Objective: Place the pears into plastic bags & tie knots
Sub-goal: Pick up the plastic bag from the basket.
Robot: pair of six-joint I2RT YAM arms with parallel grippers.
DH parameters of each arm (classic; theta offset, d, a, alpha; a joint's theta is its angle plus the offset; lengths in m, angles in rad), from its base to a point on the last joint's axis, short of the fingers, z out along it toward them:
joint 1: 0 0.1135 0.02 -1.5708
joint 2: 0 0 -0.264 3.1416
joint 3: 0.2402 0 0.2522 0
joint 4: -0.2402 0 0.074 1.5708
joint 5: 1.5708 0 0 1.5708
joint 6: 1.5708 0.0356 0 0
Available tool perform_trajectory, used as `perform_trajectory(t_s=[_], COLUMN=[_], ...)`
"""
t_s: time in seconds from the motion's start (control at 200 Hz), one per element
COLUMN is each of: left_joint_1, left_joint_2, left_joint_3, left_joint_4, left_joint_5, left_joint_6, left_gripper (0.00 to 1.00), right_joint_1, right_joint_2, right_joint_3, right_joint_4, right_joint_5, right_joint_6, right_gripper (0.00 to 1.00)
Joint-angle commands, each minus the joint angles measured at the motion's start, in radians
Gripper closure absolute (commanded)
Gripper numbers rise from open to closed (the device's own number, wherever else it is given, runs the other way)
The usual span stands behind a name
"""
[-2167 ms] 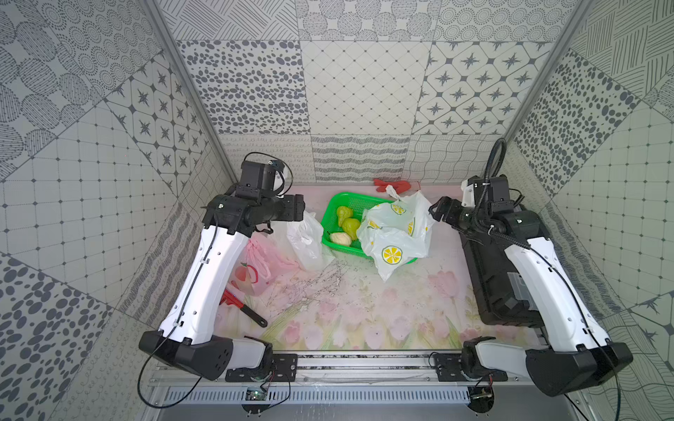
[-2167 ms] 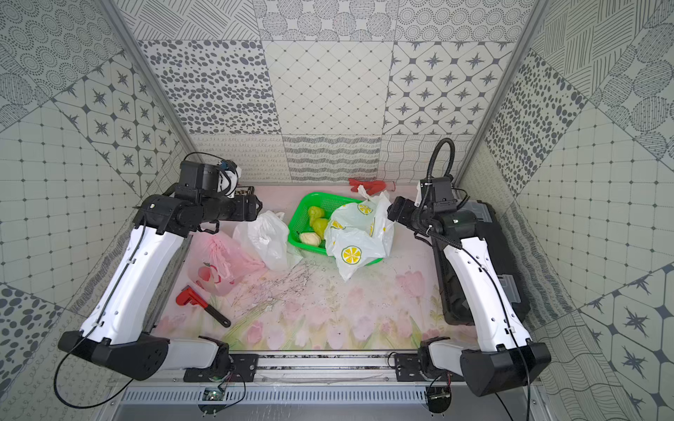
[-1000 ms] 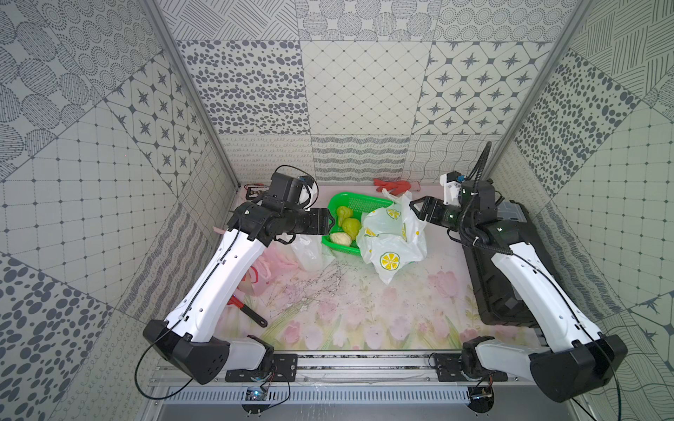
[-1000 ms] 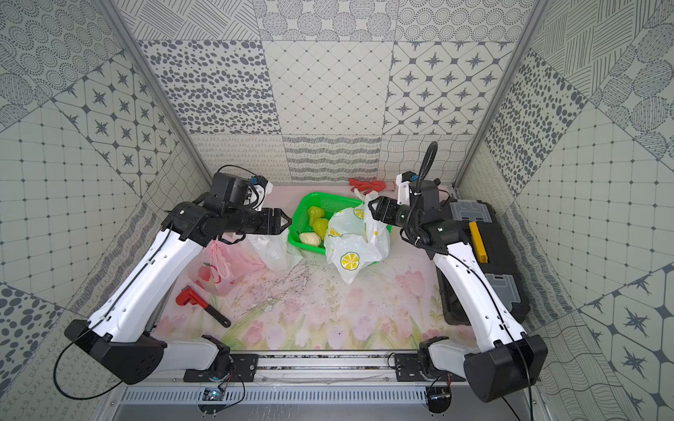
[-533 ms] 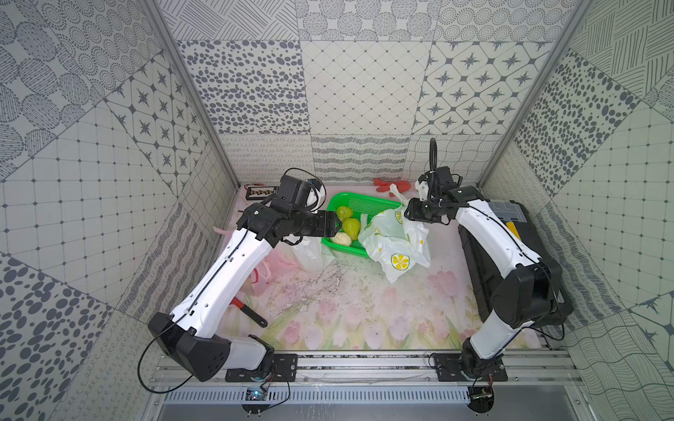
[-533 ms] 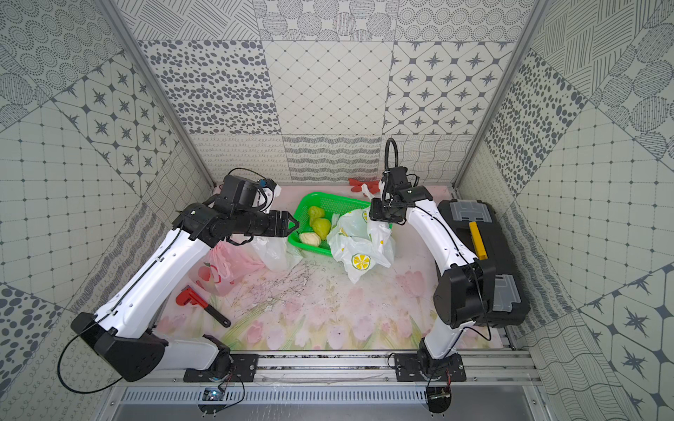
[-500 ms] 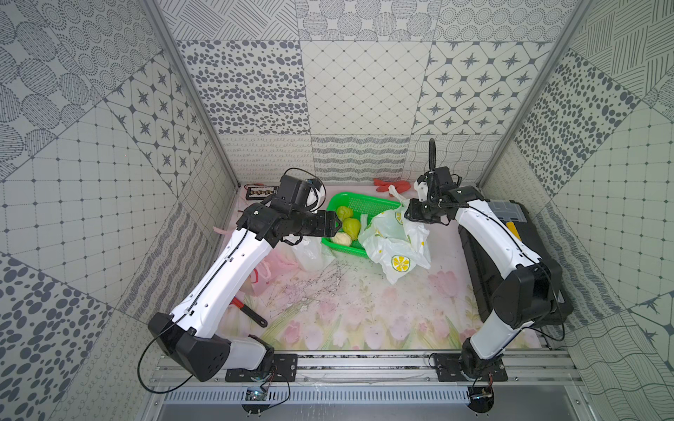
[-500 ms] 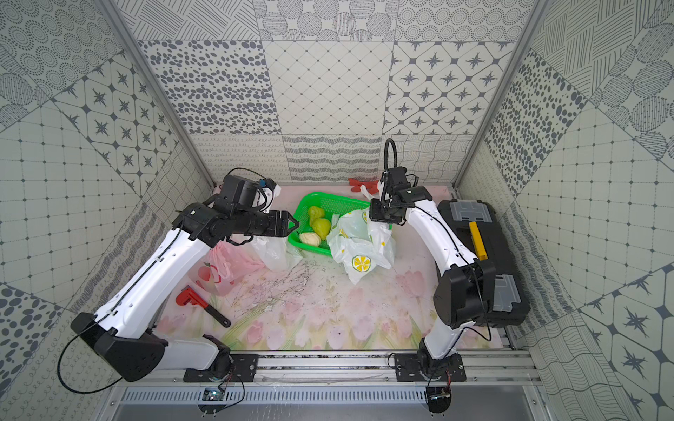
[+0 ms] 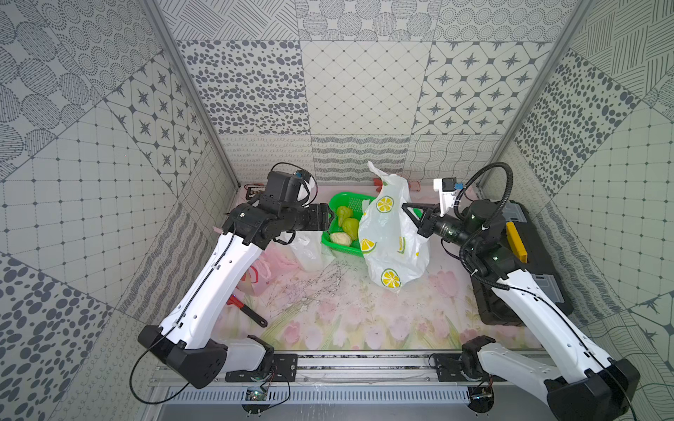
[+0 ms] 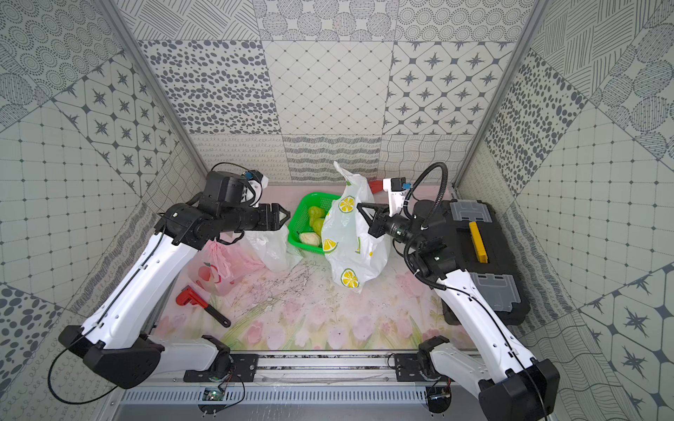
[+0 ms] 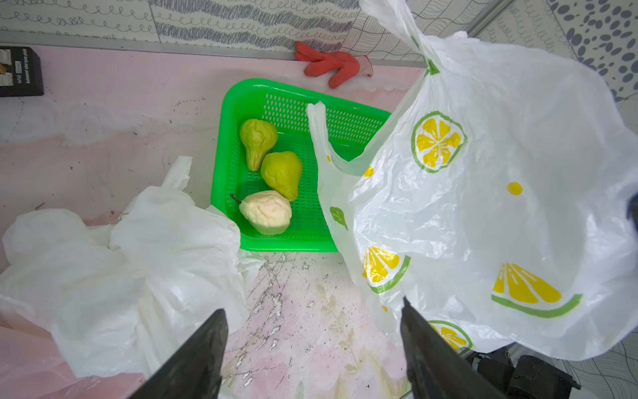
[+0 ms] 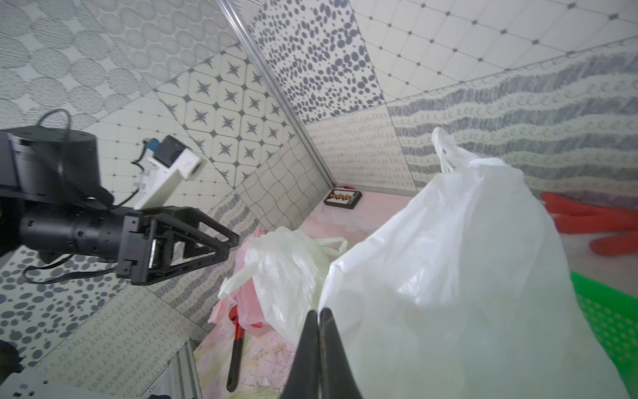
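The right claw [image 9: 404,207], pinched shut on the white lemon-print plastic bag [image 9: 390,233], holds it up beside the green perforated basket [image 11: 262,83] at the tabletop's far edge. That seemingly lets the empty, wide-open left claw [image 11: 312,305] transfer three green and cream pears [image 11: 272,172].

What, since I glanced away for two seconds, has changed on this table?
The right gripper closed on the white lemon-print plastic bag and lifted it, so it now hangs tall instead of slumped. The left gripper, open, swung toward the green perforated plastic basket. Unchanged: three pears in the basket, plain white bag, translucent pink bag, red wrench.
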Motion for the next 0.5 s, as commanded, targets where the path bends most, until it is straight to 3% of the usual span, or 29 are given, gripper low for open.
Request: perform_trajectory(t_s=[0.0, 0.315, 0.42, 0.495], left_joint_1=[0.048, 0.173, 0.174, 0.174], left_joint_2=[-0.009, 0.022, 0.021, 0.02], left_joint_3=[-0.001, -0.05, -0.055, -0.056], left_joint_4=[0.075, 0.203, 0.261, 0.269], left_joint_5=[0.011, 0.16, 0.183, 0.151], left_joint_6=[-0.096, -0.216, -0.244, -0.244], left_gripper=[0.16, 0.14, 0.13, 0.13], right_joint_1=[0.064, 0.154, 0.168, 0.186], right_joint_2=[-0.008, 0.004, 0.006, -0.006], right_joint_3=[-0.053, -0.034, -0.062, -0.137], right_joint_4=[0.36, 0.528, 0.545, 0.572], right_joint_5=[-0.093, -0.152, -0.07, 0.083], right_joint_6=[0.036, 0.026, 0.067, 0.161], right_gripper=[1.0, 1.0, 1.0, 1.0])
